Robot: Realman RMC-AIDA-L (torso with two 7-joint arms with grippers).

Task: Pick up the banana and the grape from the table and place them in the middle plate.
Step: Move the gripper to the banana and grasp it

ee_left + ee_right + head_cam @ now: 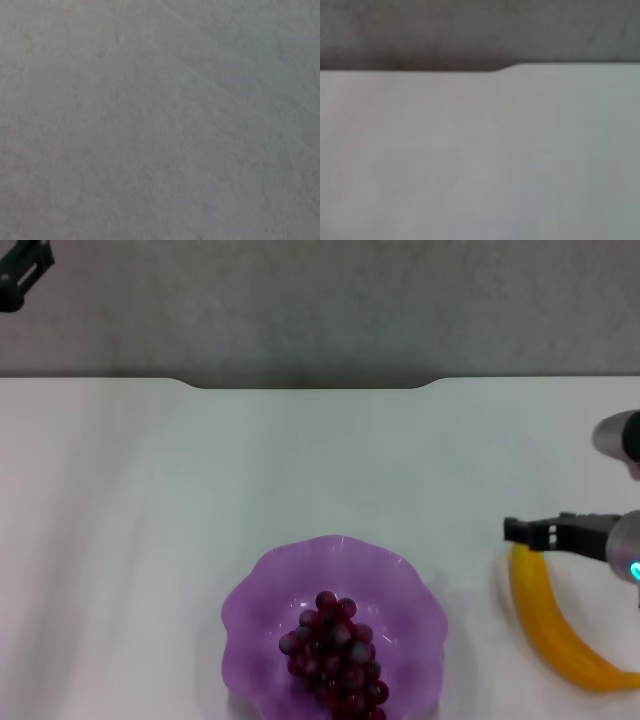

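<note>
The grape (335, 652), a bunch of dark red-purple berries, lies inside the middle plate (252, 602), a purple dish with a wavy rim at the table's near centre. The banana (556, 632) lies curved on the table (300, 470) at the right, apart from the plate. My right gripper (522, 531) reaches in from the right edge and sits over the banana's far end. My left gripper (20, 275) is parked high at the far left, off the table. The right wrist view shows only bare table (470, 160) and its notched far edge.
The table's far edge has a shallow notch (310, 386), with grey floor (320, 310) beyond it. The left wrist view shows only that grey floor (160, 120).
</note>
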